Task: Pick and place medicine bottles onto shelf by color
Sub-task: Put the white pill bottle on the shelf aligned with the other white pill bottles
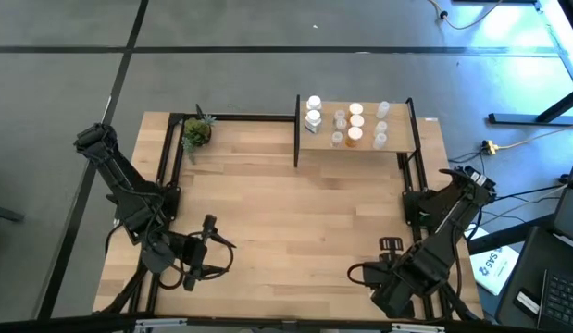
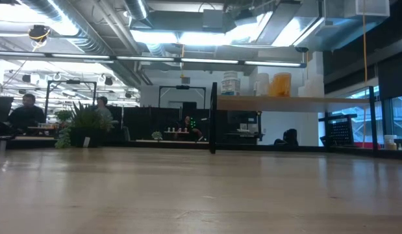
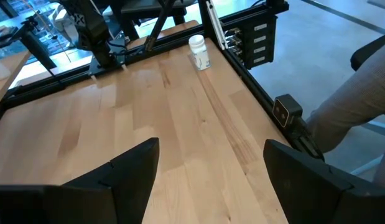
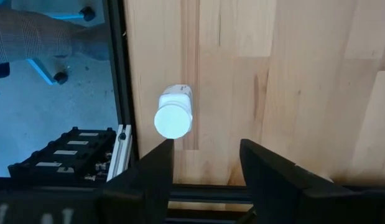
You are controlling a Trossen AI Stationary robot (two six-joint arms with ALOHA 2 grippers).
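The shelf [image 1: 360, 148] stands at the table's far right and carries several medicine bottles: white [image 1: 313, 111], orange [image 1: 355, 125] and clear [image 1: 381, 125]. They also show in the low view [image 2: 230, 83]. One white bottle [image 4: 174, 115] stands upright on the tabletop near the near edge; it also shows in the left wrist view [image 3: 199, 51]. My right gripper [image 4: 208, 162] is open above the table, pointing down, with the bottle just beyond one fingertip and untouched. My left gripper [image 3: 211, 180] is open and empty at the near left [image 1: 221, 248], pointing toward the table's right.
A small green potted plant [image 1: 197, 132] stands at the far left by the black frame. Black rails [image 4: 120, 93] run along the table's edges. A person's leg [image 3: 360, 106] shows beyond the near edge. Bare wood [image 1: 295, 213] lies between the arms.
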